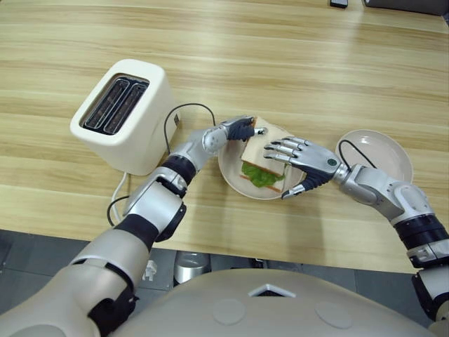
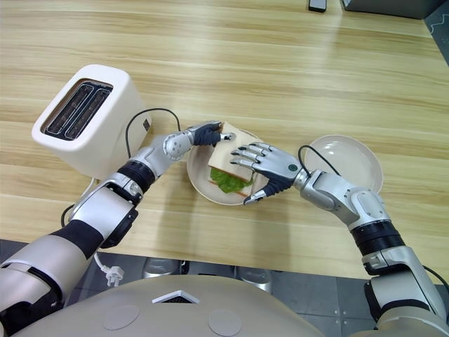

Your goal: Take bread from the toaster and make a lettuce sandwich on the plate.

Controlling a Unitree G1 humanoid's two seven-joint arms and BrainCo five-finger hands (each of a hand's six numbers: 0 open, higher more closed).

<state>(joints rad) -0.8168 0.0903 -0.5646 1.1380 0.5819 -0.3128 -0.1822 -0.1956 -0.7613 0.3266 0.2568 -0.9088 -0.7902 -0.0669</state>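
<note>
At far left, the cream-coloured box-shaped toaster (image 1: 123,137) stands with no bread seen in its two dark slots (image 1: 116,104), so the removal of bread is judged complete. The left hand (image 1: 237,130) is positioned at the far-left corner of the sandwich, its fingers (image 1: 245,128) closed together on the corner of the pale square top bread slice (image 1: 256,147). The round beige plate (image 1: 226,167) lies just right of the toaster and holds the stacked sandwich: a lower bread slice (image 1: 270,188), a green lettuce leaf (image 1: 263,175) projecting at the near edge, and the top bread slice laid over both. Assembly is therefore judged nearly finished; only settling of the top bread slice and release by the hands appear to be left. The right hand (image 1: 309,163) is placed over the right side of the sandwich, its fingers (image 1: 280,149) extended and spread apart, clamped on nothing; contact with the bread cannot be confirmed. At far right, a second round beige dish (image 1: 393,144) stands near the plate; no bread or lettuce is seen in it.
</note>
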